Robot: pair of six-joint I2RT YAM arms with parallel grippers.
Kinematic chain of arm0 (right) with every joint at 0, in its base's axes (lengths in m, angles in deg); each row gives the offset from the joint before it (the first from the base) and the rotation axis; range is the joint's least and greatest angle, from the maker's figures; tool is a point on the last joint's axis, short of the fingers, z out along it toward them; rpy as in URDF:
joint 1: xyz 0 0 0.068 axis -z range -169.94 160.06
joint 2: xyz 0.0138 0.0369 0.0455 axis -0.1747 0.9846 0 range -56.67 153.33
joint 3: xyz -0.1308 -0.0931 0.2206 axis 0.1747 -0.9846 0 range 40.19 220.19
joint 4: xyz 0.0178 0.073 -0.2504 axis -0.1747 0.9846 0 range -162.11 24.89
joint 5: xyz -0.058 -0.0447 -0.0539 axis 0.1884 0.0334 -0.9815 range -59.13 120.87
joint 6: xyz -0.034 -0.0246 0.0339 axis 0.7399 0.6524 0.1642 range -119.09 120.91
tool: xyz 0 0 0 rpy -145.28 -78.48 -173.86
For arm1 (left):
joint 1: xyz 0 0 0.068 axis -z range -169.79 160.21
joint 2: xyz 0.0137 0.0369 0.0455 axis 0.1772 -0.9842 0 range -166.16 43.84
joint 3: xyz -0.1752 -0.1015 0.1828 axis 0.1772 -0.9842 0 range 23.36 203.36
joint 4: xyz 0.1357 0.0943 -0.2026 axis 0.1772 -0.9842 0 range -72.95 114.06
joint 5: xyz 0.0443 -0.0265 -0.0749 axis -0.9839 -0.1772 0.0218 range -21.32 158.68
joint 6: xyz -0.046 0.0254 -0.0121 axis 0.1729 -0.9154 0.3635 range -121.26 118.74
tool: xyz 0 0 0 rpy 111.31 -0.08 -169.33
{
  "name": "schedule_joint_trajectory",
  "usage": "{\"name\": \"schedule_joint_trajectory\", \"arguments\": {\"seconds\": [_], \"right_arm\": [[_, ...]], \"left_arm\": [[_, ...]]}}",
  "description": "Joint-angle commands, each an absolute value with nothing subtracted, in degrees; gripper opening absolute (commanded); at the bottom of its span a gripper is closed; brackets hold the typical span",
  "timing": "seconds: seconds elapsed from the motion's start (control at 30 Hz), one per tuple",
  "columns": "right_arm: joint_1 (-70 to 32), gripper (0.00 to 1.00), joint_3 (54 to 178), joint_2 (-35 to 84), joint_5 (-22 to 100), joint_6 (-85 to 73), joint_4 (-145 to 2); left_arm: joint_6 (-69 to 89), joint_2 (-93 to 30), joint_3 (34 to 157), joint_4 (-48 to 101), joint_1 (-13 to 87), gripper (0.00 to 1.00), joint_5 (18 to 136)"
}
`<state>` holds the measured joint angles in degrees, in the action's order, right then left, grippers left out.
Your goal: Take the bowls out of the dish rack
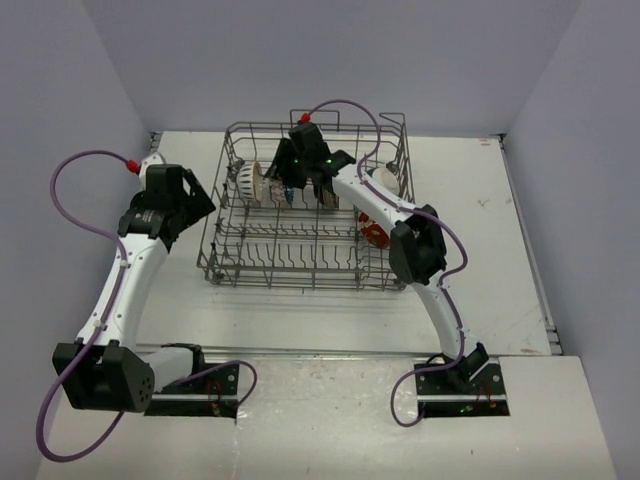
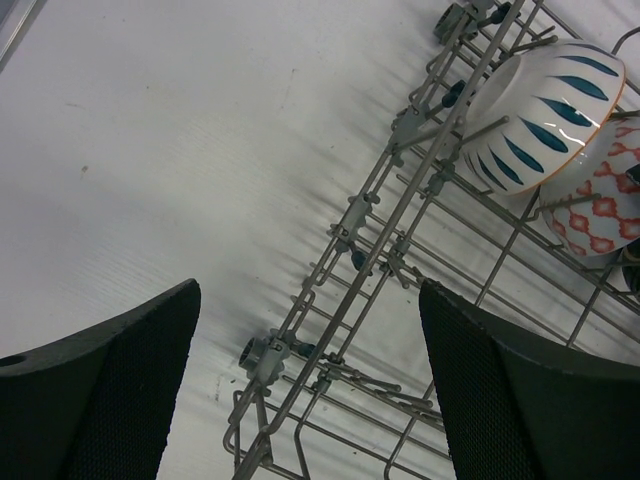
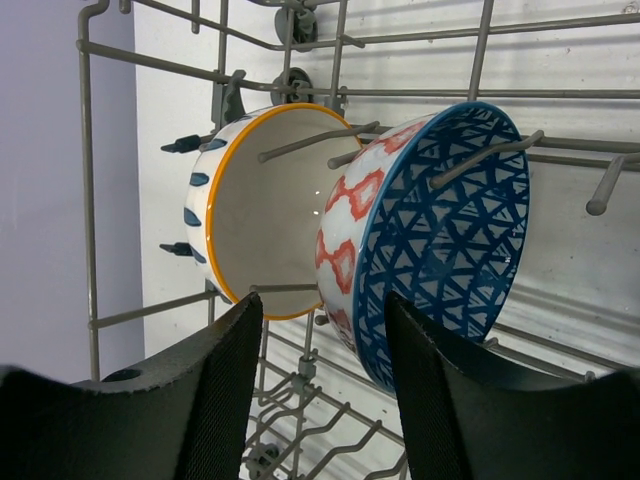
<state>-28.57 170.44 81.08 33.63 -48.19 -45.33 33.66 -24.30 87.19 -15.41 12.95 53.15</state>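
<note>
The grey wire dish rack (image 1: 262,262) stands mid-table. A white bowl with dark stripes (image 1: 244,182) and a blue-red patterned bowl (image 1: 272,186) stand on edge in its back left row. In the right wrist view the striped bowl (image 3: 262,210) is left of the blue-red bowl (image 3: 440,230). My right gripper (image 1: 305,195) is open inside the rack, its jaws either side of the blue-red bowl's lower rim (image 3: 325,390). A red patterned bowl (image 1: 373,236) and a pale bowl (image 1: 385,178) sit at the rack's right. My left gripper (image 1: 200,205) is open and empty over the rack's left edge (image 2: 310,390).
The left wrist view shows the rack's wire side (image 2: 380,250), the striped bowl (image 2: 540,110) and the red-patterned outside of its neighbour (image 2: 600,205). Bare white table (image 1: 300,315) lies in front of the rack. Grey walls close the back and sides.
</note>
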Motion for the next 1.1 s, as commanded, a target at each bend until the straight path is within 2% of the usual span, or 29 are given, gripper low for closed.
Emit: {"name": "schedule_joint_trajectory", "arguments": {"seconds": [0.0, 0.33, 0.67, 0.7, 0.77, 0.87, 1.07], "right_arm": [[-28.78, 0.52, 172.20, 82.28, 34.38, -49.01, -47.50], [-27.91, 0.47, 171.06, 82.37, 34.12, -49.71, -47.85], [-27.03, 0.34, 165.96, 80.09, 33.59, -51.29, -50.84], [-26.85, 0.29, 165.87, 80.26, 33.94, -51.64, -50.84], [-26.50, 0.27, 165.52, 80.44, 34.47, -51.91, -50.93], [-26.32, 0.15, 164.21, 79.91, 34.73, -52.00, -51.63], [-26.06, 0.05, 161.48, 78.24, 35.35, -52.35, -53.83]], "left_arm": [[34.43, -23.84, 86.91, -12.95, 13.20, 0.89, 52.86], [34.51, -23.58, 86.64, -12.60, 13.20, 0.89, 53.12], [33.90, -24.02, 86.20, -12.07, 13.20, 0.89, 53.12], [33.90, -24.10, 86.29, -11.98, 13.20, 0.89, 53.04], [33.72, -24.19, 86.55, -11.98, 13.20, 0.89, 53.12], [33.46, -24.54, 86.82, -11.80, 13.20, 0.89, 53.12], [33.46, -24.81, 86.38, -11.54, 13.20, 0.89, 53.13]]}}
